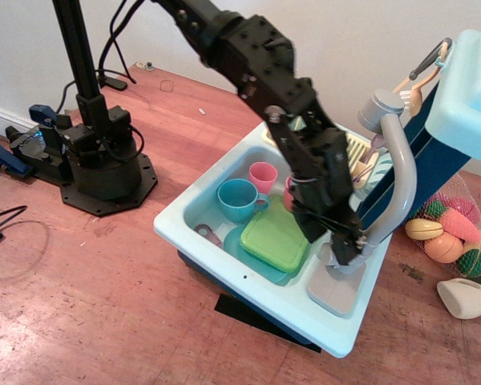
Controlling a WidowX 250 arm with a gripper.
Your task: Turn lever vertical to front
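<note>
The toy faucet's round grey base (346, 263) sits on the right rim of the light-blue sink (224, 241). Its tall curved grey spout (401, 176) rises above it to the right. My black gripper (341, 245) points down and presses right against the base, on its left side. The thin light-grey lever is hidden behind the gripper's fingers. The fingers are dark and seen from behind, so whether they are closed on anything does not show.
In the sink lie a teal cup (239, 198), a pink cup (263, 175) and a green square plate (276, 233). A grey tray (334, 290) lies in front of the faucet. A net of toy fruit (449, 233) is at the right and a black stand (96, 160) at the left.
</note>
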